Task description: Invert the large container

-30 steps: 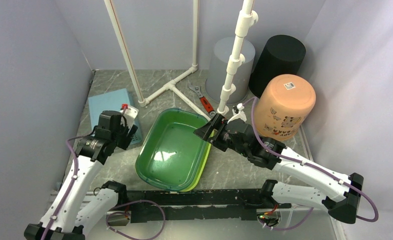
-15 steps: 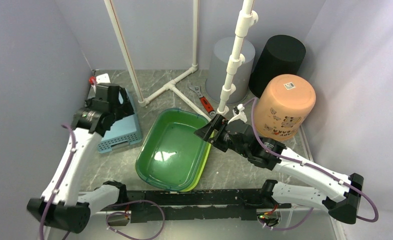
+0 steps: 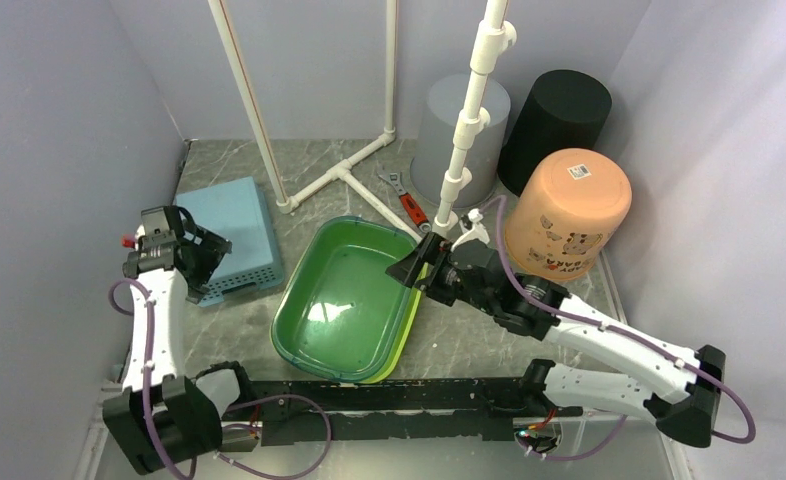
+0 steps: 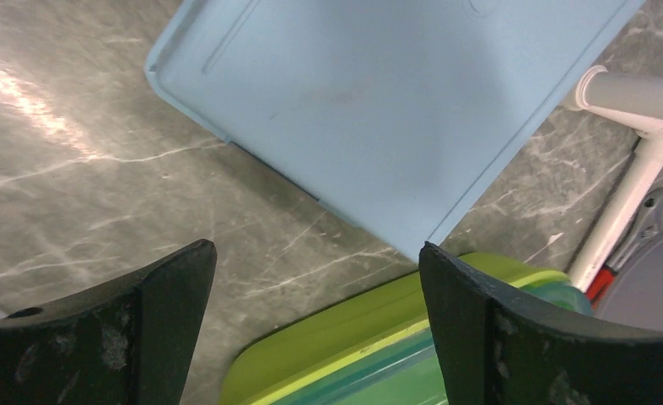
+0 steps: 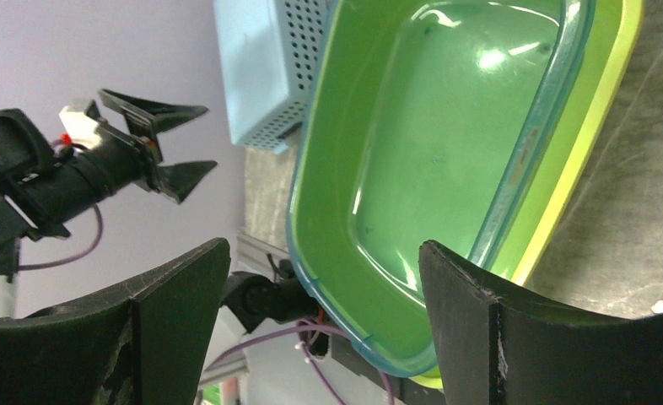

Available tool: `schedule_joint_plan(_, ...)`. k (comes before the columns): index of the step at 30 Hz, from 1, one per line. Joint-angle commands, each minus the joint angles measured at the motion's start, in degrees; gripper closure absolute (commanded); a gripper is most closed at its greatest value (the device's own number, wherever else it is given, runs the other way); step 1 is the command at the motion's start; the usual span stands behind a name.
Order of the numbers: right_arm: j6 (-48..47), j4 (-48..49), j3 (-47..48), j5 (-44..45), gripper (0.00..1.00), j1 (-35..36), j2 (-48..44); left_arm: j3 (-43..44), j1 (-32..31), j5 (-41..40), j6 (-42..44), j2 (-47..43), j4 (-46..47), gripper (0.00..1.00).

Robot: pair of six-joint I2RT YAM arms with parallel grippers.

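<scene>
Two tubs sit nested near the middle of the surface, a little toward its near edge: the large container point(image 3: 344, 300), green and mouth up, rests inside a lime tub point(image 3: 406, 325) whose rim shows along its right side. The right gripper point(image 3: 414, 258) hangs over the container's far right rim, spread with nothing between its fingers. We read this as lining up to pinch that rim and lever the container over. The left gripper point(image 4: 315, 249), also spread and empty, hovers near the left edge above an upturned blue basket point(image 3: 229, 225).

Toward the far right corner stand a peach bucket point(image 3: 569, 210), a grey bucket point(image 3: 464, 125) and a black bucket point(image 3: 559, 115). A white pipe frame point(image 3: 339, 175) and a wrench point(image 3: 401, 195) lie just beyond the container's far rim. We judge the frame's post and the clinging lime tub the likeliest hindrances.
</scene>
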Motion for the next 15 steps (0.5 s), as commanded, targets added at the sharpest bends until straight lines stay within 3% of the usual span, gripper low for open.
schedule_joint_plan(1,-2.8,1.8,2.6,-4.1,0.13,-0.1,3.5,-2.9,2.9,10.2,-1.8,3.5,9.5,0.05)
schedule_joint_plan(8,-4.6,2.2,4.6,-7.2,0.12,-0.1,7.6,-5.5,4.9,10.7,-0.9,7.8,20.3,0.05)
schedule_joint_plan(15,-5.4,2.6,5.1,-8.6,0.12,0.0,9.4,4.2,9.8,14.3,7.6,22.1,24.8,0.09)
